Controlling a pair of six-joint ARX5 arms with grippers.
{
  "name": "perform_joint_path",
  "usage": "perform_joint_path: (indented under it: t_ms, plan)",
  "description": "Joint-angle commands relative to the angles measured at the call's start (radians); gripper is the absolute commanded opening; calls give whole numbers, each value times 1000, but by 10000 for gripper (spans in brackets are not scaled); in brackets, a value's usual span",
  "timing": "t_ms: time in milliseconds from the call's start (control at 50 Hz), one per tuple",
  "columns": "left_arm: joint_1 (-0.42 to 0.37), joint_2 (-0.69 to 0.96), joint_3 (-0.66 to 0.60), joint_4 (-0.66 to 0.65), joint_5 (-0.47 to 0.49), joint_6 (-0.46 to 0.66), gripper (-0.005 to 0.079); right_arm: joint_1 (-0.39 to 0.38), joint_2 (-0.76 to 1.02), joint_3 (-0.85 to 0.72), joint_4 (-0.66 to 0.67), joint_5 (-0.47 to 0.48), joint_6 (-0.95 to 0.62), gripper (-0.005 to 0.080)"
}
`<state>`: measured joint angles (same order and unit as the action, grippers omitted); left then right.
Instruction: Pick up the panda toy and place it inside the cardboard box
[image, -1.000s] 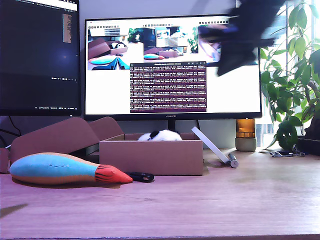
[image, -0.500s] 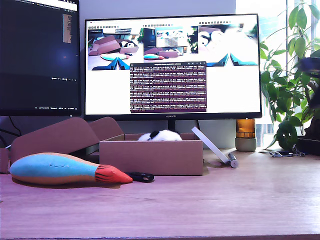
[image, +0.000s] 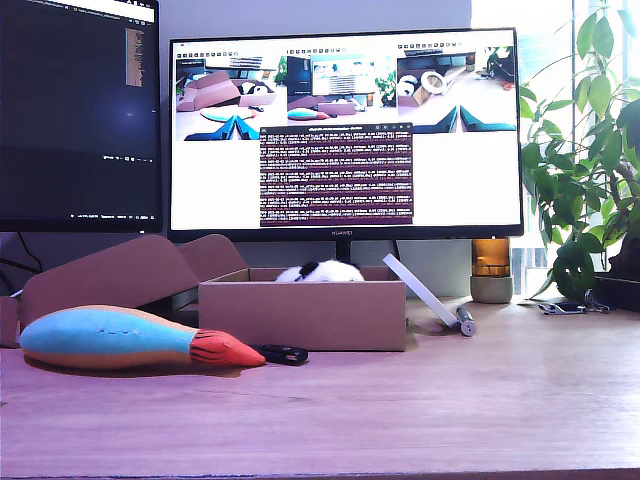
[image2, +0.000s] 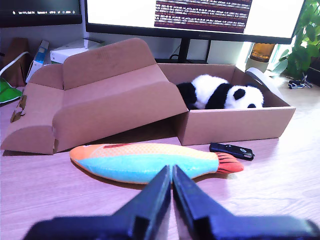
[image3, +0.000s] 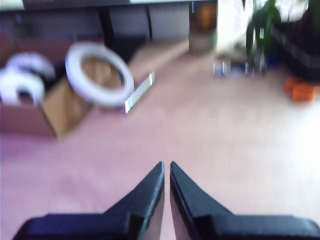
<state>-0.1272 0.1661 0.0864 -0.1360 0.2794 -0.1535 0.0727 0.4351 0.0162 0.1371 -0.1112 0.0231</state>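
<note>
Cardboard, brown and plain, makes the low box (image2: 235, 125) on the wooden tabletop (image: 450, 400), and the panda toy (image2: 220, 92) is lying inside it, with its white head and black ears showing above the front wall in the exterior view. So I judge that the placing is done and the step in hand is only the retreat. My first gripper (image2: 171, 172) is clenched with nothing between its jaws, and it hangs above the tabletop on the near side of the long plush fish (image2: 150, 161), well apart from the box. My second gripper (image3: 166, 167) is also closed on nothing; its view is blurred, but it looks over bare tabletop, with a white ring (image3: 97, 75) leaning at the box further away. No arm shows in the exterior view. Beside the box lie the larger folded cardboard piece (image2: 95, 95) and a small black device (image2: 231, 150), both untouched. The next move, in my opinion, calls for no more grasping: both arms only need to rest away from the box, so that nothing pushes it or the toy.
</note>
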Motion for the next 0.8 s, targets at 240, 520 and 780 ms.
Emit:
perform_joint_path:
  t_ms: [240, 520, 780]
  plan:
    - [2, 4, -15, 2, 0, 5, -19, 0, -171, 6, -37, -44, -39, 15]
    - [2, 4, -15, -6, 1, 4, -18, -1, -183, 6, -188, -43, -38, 15]
    - [2, 4, -15, -56, 1, 3, -18, -1, -183, 6, -302, -43, -39, 16]
